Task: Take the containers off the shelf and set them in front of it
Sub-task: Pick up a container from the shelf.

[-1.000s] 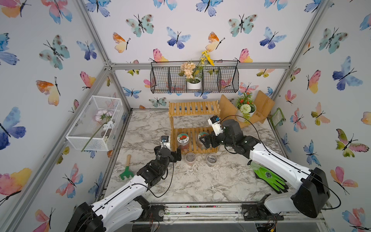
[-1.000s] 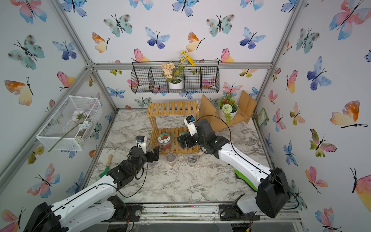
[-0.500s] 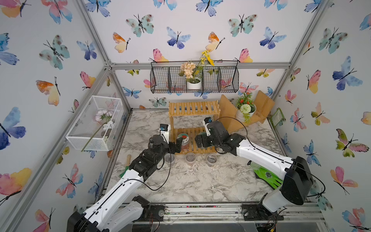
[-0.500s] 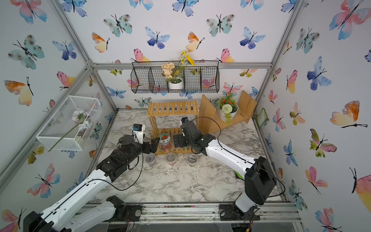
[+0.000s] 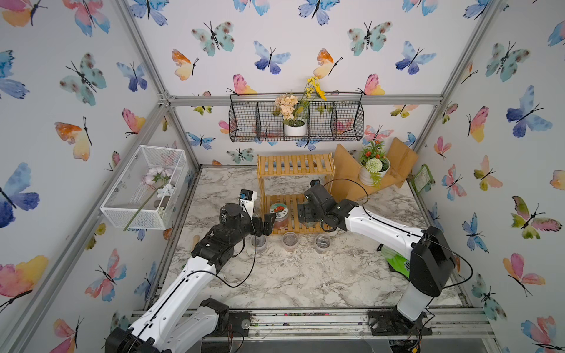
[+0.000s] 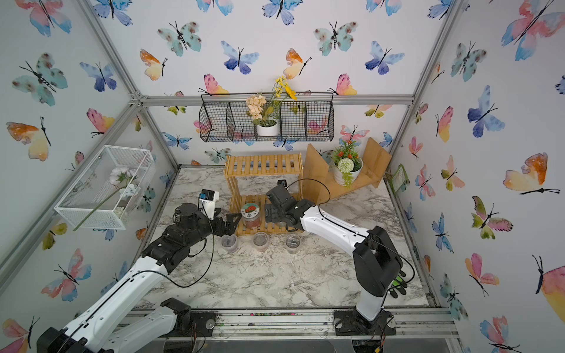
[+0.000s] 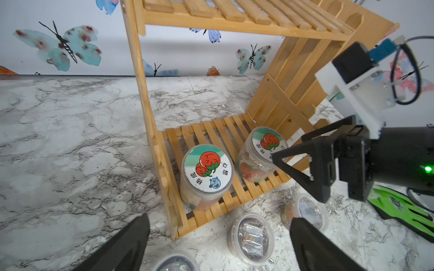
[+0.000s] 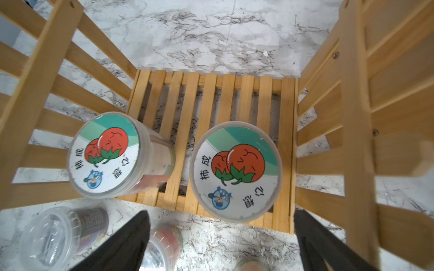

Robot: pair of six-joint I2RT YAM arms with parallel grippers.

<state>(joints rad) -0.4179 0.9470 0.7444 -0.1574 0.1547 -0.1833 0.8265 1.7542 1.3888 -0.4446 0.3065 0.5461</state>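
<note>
The right gripper [image 8: 220, 214] stood wide open and empty, its black fingers [image 8: 126, 241] close over a round, clear, white-lidded jar [image 8: 234, 171] printed with red fruit. The left gripper [image 7: 219, 220], equally spread and empty, faced the second jar [image 7: 207, 169]. Both jars sat on the lower tier of the slatted bamboo shelf [image 5: 295, 165]. Three small clear cups [image 5: 290, 240] stood on the veined marble table [image 5: 290, 281] in front of it.

Wire basket [image 5: 244, 122], white mesh box [image 5: 134, 214], green glove [image 7: 399, 206], maybe a handle [image 5: 195, 241]
</note>
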